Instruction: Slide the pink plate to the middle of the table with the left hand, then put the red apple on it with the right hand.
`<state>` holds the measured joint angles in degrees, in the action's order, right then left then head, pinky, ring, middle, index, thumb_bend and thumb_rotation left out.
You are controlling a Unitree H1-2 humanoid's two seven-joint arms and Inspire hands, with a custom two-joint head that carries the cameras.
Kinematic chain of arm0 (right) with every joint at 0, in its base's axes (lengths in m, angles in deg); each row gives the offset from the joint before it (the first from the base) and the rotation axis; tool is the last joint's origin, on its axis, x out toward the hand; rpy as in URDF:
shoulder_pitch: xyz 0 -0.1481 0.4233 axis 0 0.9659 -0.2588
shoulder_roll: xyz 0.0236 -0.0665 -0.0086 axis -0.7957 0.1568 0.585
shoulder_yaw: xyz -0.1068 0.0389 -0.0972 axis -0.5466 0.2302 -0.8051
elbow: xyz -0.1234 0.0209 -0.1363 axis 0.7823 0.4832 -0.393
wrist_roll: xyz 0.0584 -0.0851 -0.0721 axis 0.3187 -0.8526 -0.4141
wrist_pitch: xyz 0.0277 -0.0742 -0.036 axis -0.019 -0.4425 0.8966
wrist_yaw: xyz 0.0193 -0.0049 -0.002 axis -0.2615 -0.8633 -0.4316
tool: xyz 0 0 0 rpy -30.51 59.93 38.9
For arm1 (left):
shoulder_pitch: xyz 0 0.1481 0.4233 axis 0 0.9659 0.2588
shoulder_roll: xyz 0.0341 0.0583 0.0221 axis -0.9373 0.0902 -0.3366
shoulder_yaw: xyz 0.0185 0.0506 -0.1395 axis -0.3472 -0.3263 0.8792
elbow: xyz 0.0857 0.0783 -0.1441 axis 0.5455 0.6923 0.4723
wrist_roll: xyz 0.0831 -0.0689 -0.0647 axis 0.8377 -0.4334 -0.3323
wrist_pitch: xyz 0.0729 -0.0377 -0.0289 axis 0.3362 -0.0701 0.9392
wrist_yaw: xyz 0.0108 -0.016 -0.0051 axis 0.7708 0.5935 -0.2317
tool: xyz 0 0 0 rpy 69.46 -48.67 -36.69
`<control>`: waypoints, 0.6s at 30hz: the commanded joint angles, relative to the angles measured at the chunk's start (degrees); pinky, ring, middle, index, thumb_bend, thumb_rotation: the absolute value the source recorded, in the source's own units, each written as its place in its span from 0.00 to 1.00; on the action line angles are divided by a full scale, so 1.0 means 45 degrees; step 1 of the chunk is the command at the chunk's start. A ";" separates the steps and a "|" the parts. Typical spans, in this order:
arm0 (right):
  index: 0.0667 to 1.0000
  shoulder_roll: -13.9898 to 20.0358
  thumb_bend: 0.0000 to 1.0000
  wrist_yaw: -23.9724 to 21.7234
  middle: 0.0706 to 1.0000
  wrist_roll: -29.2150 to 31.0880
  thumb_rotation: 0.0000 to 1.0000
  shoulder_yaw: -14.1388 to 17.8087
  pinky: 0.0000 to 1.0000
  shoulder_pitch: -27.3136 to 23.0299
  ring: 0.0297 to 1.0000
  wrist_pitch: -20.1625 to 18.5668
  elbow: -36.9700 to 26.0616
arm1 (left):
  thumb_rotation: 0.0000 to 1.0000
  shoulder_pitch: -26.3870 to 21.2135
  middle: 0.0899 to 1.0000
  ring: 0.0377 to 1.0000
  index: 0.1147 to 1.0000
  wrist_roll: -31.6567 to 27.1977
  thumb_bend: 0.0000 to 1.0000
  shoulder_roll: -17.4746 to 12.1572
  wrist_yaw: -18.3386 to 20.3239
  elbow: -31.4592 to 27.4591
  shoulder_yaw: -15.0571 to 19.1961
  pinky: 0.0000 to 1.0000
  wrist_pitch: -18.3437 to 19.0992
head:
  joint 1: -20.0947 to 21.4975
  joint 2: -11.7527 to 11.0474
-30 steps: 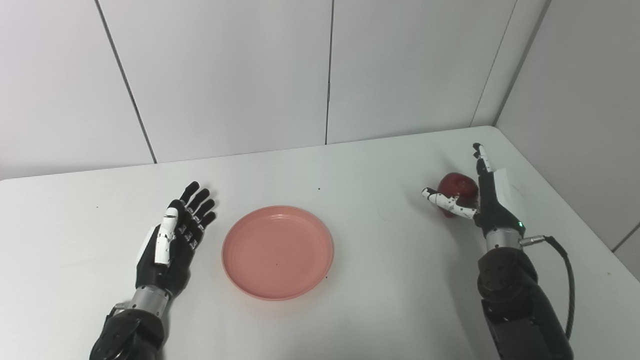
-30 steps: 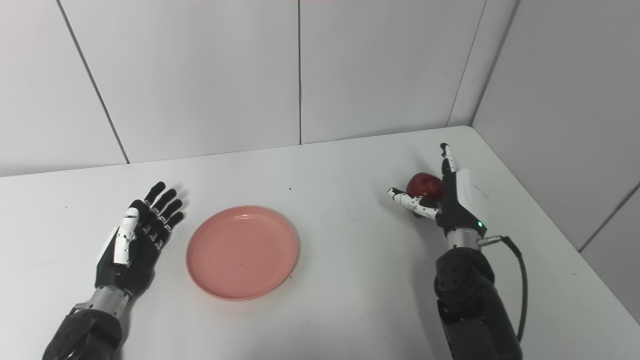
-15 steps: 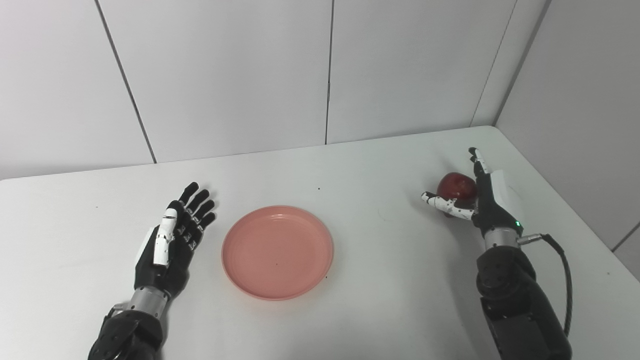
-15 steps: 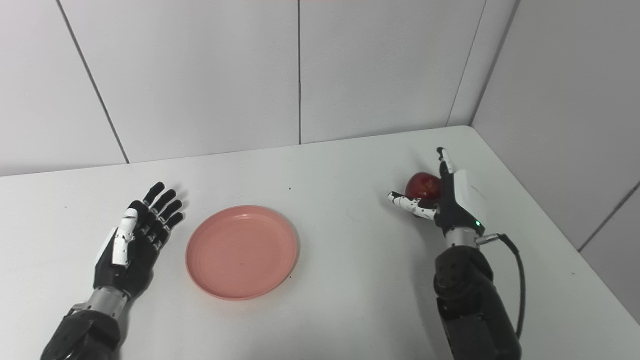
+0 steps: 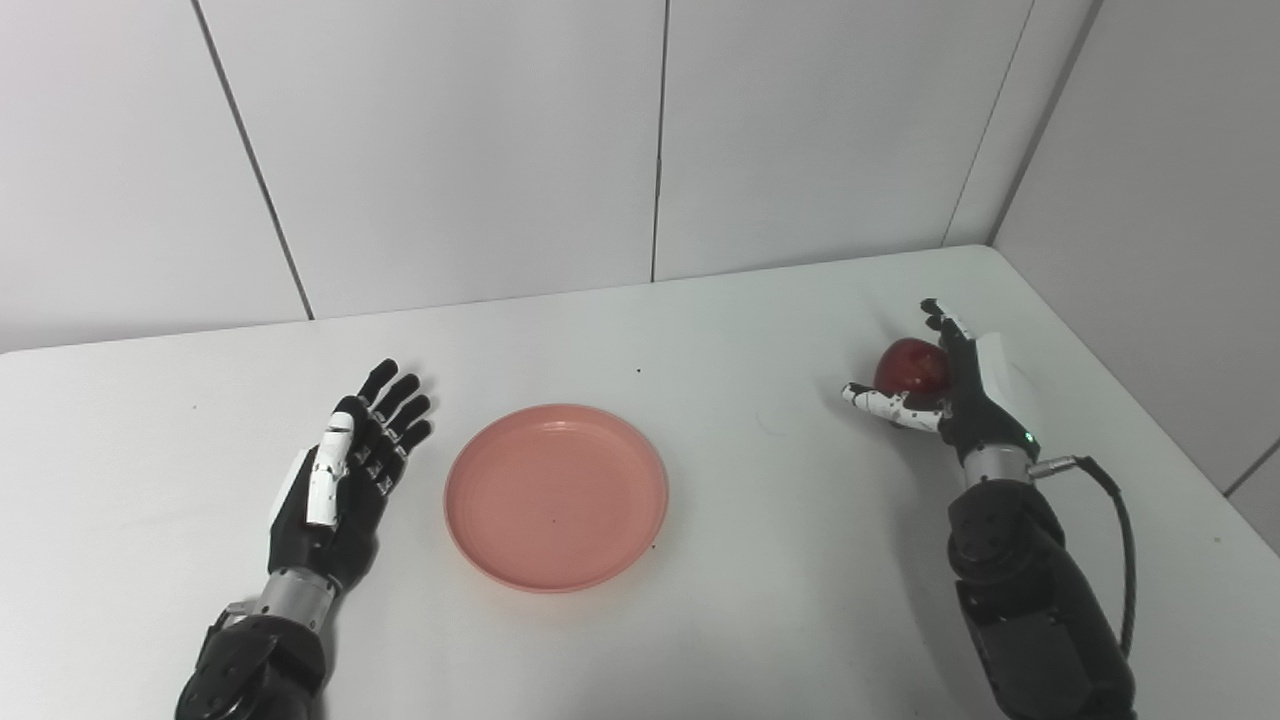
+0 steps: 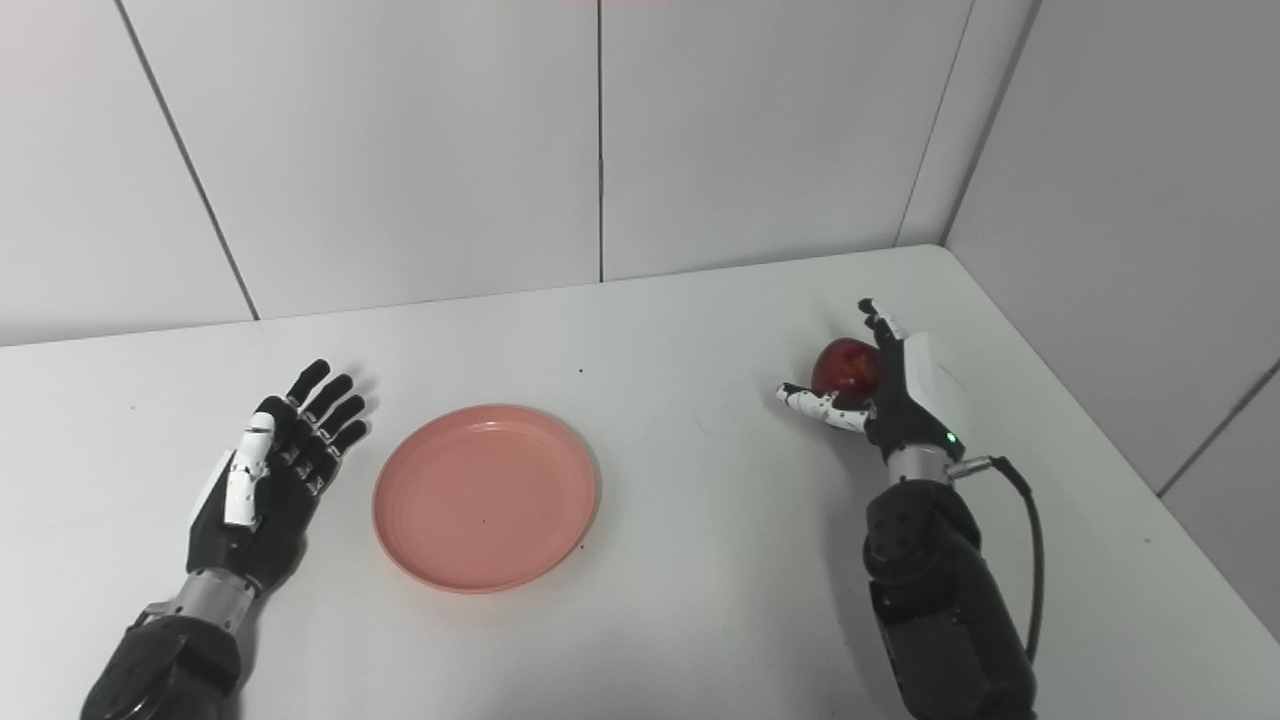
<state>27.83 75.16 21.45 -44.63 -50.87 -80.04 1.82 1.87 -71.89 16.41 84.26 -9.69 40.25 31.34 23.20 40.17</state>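
The pink plate [image 5: 556, 497] sits mid-counter [image 5: 760, 560]. At its 9 o'clock the left robot hand [image 5: 345, 470] lies flat, fingers spread, holding nothing. Toward 2 o'clock, near the counter's right edge, the right robot hand [image 5: 950, 385] curls around the red apple [image 5: 908, 366]; whether it grips firmly, I cannot tell.

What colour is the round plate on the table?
Pink; the round plate shows best in the left eye view.

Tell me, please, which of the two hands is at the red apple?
The right hand, at the table's right side: its fingers curl around the red apple. The left hand lies open and flat beside the pink plate, holding nothing.
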 commanded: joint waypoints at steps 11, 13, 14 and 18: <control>0.56 0.0507 0.88 0.1014 0.55 0.0308 0.15 -0.0054 0.49 -0.0654 0.53 0.1048 0.0822 | 1.00 0.0482 0.92 0.92 0.90 0.0070 0.36 -0.0128 -0.0201 0.0269 -0.0055 0.93 0.0885 | -0.0019 0.0040; 0.52 0.0552 0.79 0.1104 0.53 0.0309 0.14 -0.0121 0.47 -0.0694 0.51 0.1072 0.0923 | 1.00 0.0492 0.92 0.92 0.90 0.0081 0.36 -0.0128 -0.0214 0.0239 -0.0063 0.93 0.0910 | -0.0022 0.0050; 0.48 0.0575 0.66 0.1156 0.53 0.0263 0.14 -0.0169 0.47 -0.0738 0.50 0.1028 0.1003 | 1.00 0.0495 0.92 0.92 0.90 0.0080 0.36 -0.0134 -0.0205 0.0233 -0.0067 0.93 0.0912 | -0.0025 0.0060; 0.45 0.0710 0.53 0.1316 0.51 0.0168 0.14 -0.0363 0.44 -0.0840 0.48 0.1025 0.1278 | 1.00 0.0484 0.92 0.92 0.90 0.0098 0.36 -0.0145 -0.0196 0.0277 -0.0074 0.93 0.0847 | -0.0034 0.0066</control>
<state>29.23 79.58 23.19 -46.10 -52.45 -78.12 7.86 2.04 -71.89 16.39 84.25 -9.96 40.16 31.50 23.20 40.43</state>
